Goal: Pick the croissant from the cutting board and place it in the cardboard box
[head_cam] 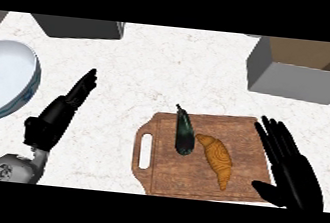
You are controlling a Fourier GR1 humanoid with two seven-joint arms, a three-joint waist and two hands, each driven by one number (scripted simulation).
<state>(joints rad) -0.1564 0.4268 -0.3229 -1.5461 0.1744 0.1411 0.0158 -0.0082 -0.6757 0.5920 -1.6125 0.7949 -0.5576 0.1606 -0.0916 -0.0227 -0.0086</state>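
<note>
A golden-brown croissant (216, 159) lies on the wooden cutting board (169, 181), right of a dark eggplant (184, 134). My right hand (293, 172) hovers over the board's right edge, fingers straight and pointing away, thumb toward the croissant, not touching it. My left hand (58, 116) hovers open above the counter at the left, fingers pointing up and to the right. The cardboard box (306, 67), open at the top, stands at the far right of the counter.
A large white bowl (4, 80) sits at the left edge. A grey box (79, 27) stands at the back left. Bare marble counter (172, 69) lies between the board and the boxes.
</note>
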